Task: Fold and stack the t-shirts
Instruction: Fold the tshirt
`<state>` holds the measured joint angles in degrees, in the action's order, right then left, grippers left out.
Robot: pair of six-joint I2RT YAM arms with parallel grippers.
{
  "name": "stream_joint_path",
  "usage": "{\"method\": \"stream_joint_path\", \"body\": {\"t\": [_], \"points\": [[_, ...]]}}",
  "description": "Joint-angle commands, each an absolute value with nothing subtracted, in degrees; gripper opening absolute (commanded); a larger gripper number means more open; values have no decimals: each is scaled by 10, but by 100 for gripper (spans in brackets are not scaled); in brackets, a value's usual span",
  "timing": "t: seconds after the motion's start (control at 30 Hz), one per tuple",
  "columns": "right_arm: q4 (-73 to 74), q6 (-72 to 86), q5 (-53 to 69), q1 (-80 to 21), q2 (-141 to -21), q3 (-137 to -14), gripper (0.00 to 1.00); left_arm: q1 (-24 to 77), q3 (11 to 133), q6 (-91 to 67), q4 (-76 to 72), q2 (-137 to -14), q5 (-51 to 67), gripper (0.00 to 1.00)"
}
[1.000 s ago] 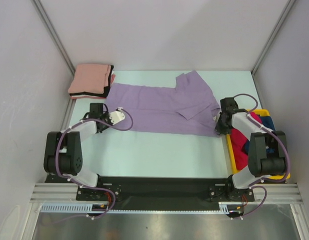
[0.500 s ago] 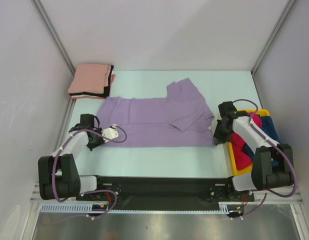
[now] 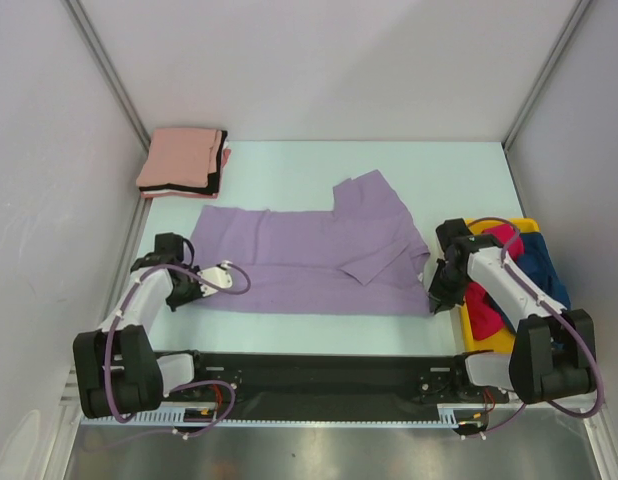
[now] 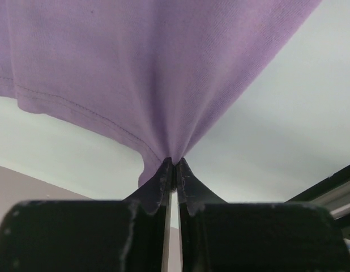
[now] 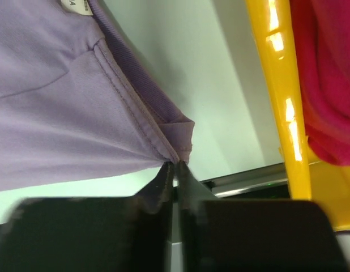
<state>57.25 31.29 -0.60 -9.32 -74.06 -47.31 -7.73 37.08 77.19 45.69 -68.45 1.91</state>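
1. Fingers (image 4: 159, 184) of the left gripper (image 4: 173, 165) are pressed together on a pinch of the purple shirt (image 3: 299, 262) at its hem.
2. Jaws of the right gripper (image 5: 175, 167) are likewise closed on the shirt's seamed edge, near the yellow bin (image 5: 275, 85).
3. Between the 2 arms, the purple shirt lies spread on the table (image 3: 289, 165), its right part creased over itself.
4. Inside the bin sit a red shirt (image 3: 481, 300) and a blue shirt (image 3: 541, 262).
5. At the far-left corner, a pink shirt (image 3: 179, 155) tops a folded stack, with a black shirt (image 3: 220, 160) under it.
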Motion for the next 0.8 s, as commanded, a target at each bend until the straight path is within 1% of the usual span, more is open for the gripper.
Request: {"method": "stream_joint_path", "body": {"t": [0.0, 0.03, 0.07, 0.1, 0.13, 0.17, 0.3, 0.33, 0.4, 0.43, 0.47, 0.5, 0.57, 0.63, 0.7, 0.77], "points": [[601, 326, -25, -98, -716, -469, 14, -91, 372, 813, 455, -668, 2, 11], [599, 326, -27, -98, -716, -472, 25, -91, 374, 812, 452, -670, 3, 27], [599, 326, -30, -98, -720, -476, 36, -91, 377, 814, 453, -671, 10, 67], [599, 323, -36, -98, -724, -488, 42, -91, 383, 815, 466, -671, 24, 81], [602, 318, -40, -98, -726, -494, 48, -91, 402, 815, 476, -673, 39, 87], [610, 314, -42, -98, -728, -501, 51, -91, 416, 812, 487, -673, 53, 94], [610, 305, -45, -98, -707, -552, 57, -88, 513, 761, 515, -681, 163, 97], [605, 303, -42, -98, -698, -573, 57, -76, 554, 714, 508, -685, 208, 97], [575, 301, -33, -98, -696, -589, 57, -50, 589, 650, 464, -701, 239, 95], [560, 297, -26, -98, -700, -598, 53, -6, 611, 582, 445, -709, 240, 93], [523, 298, -14, -98, -703, -599, 51, 30, 618, 553, 411, -717, 234, 88], [505, 301, 18, -99, -709, -599, 50, 95, 620, 515, 397, -733, 226, 85], [440, 328, 60, -102, -734, -587, 47, 162, 620, 489, 351, -746, 194, 80], [405, 349, 98, -118, -758, -584, 47, 239, 627, 454, 326, -775, 175, 78], [369, 375, 91, -157, -794, -594, 47, 281, 641, 419, 312, -813, 162, 78], [335, 394, 72, -185, -816, -599, 47, 288, 655, 397, 310, -836, 165, 78]]}}
